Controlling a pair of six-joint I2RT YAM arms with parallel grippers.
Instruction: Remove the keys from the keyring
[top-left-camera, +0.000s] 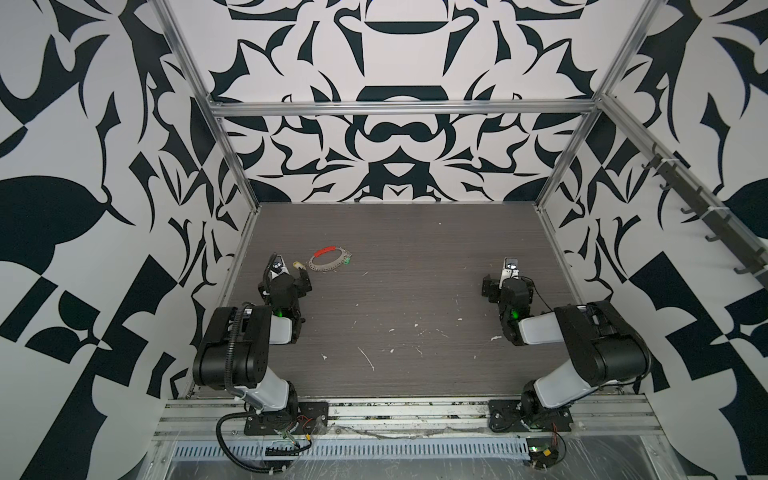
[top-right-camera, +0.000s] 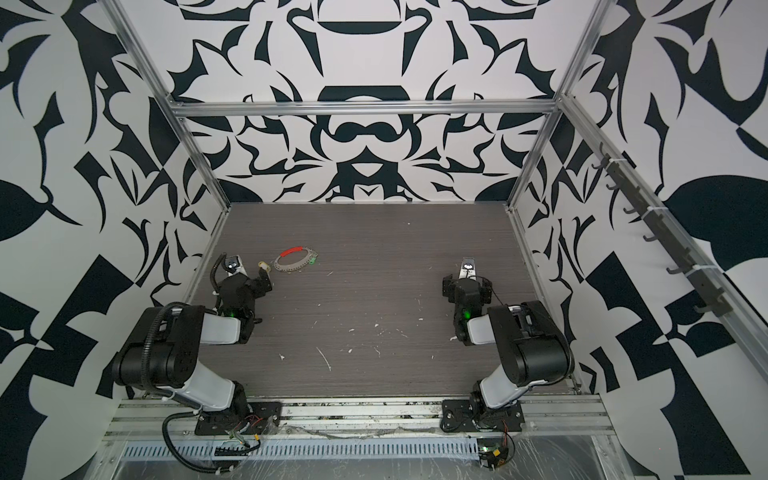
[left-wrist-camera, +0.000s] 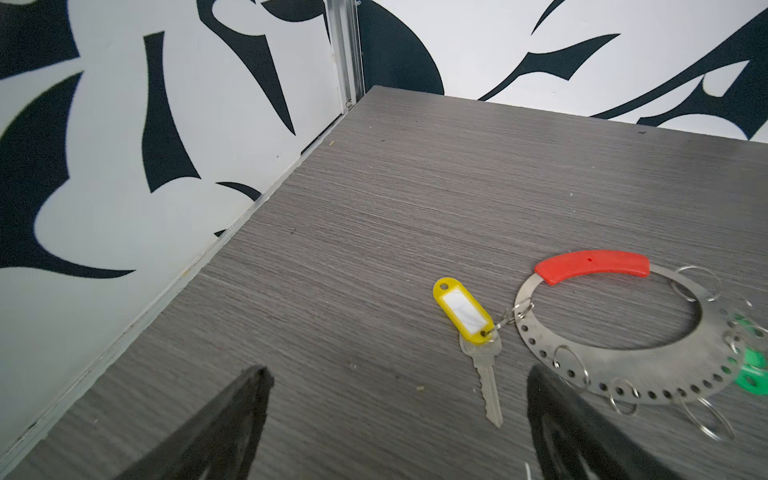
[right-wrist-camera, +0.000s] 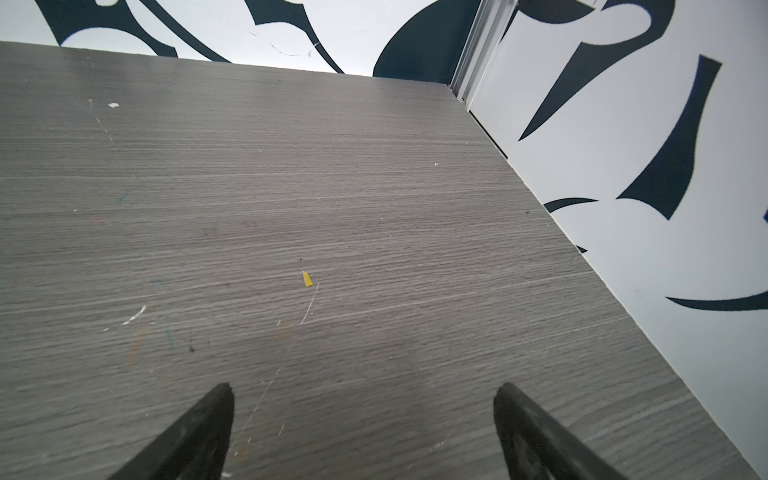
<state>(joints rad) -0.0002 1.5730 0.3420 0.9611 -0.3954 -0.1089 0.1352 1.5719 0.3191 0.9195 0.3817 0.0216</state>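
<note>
The keyring is a flat grey hoop with small holes and a red arc, lying flat at the table's far left in both top views. A yellow-tagged key lies beside it, its small loop hooked at the hoop's edge. A green tag hangs at the hoop's other side, partly cut off by the frame edge. My left gripper is open just short of the yellow key, holding nothing. On the right side my right gripper is open over bare table.
Several empty metal split rings hang on the hoop. White flecks litter the table's front middle, and a yellow scrap lies ahead of the right gripper. Patterned walls and aluminium posts close in the table's sides and back.
</note>
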